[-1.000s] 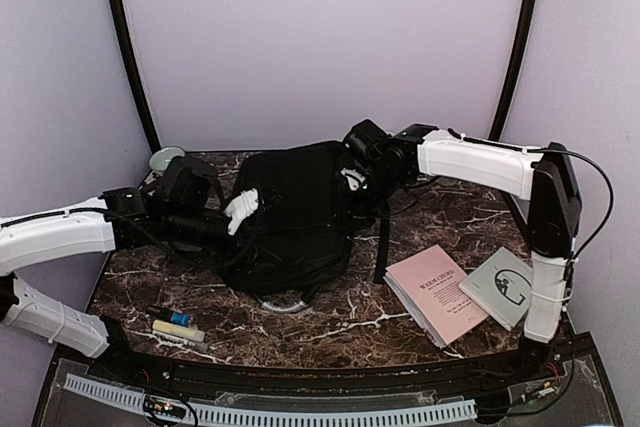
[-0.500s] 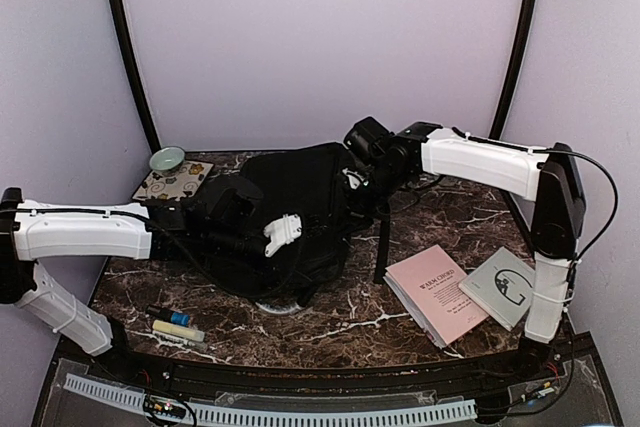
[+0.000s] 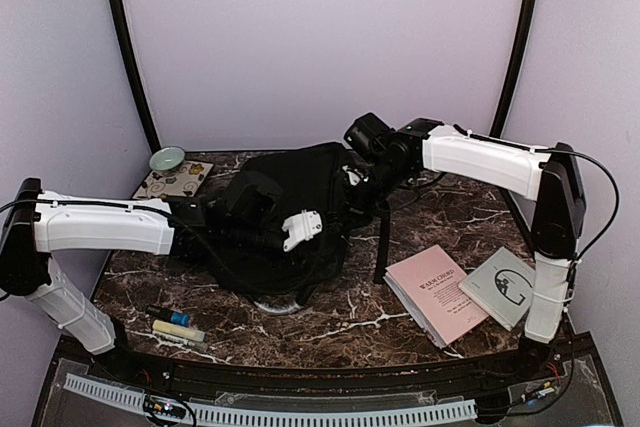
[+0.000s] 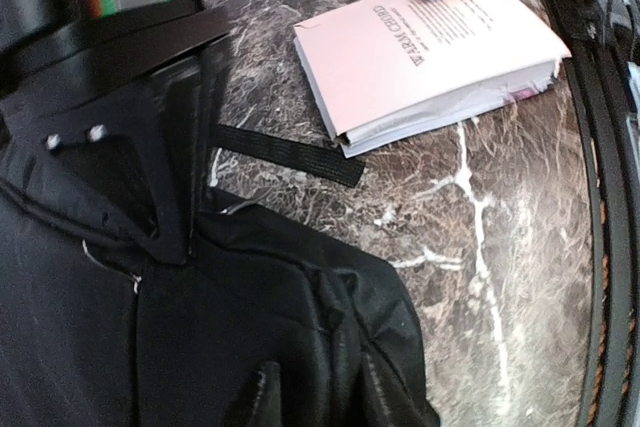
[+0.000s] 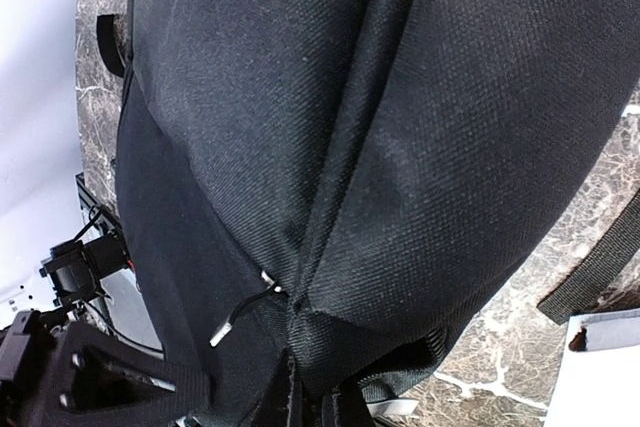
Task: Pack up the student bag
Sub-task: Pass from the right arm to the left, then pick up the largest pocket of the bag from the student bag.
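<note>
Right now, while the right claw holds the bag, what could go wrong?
The right claw pinches only a fold of the student bag, so the fabric might slip out. The strap ends beside the pink book, so pulling the bag could shove that book.

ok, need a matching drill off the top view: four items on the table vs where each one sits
Items:
1. large black fabric bag
2. pink paperback book
3. pale green round bowl
4. small blue-capped tube

Places:
a. far left corner
b. near left edge
c. centre
d. right side, beside the grey booklet

Pairs: 1-c, 2-d, 3-a, 4-b
</note>
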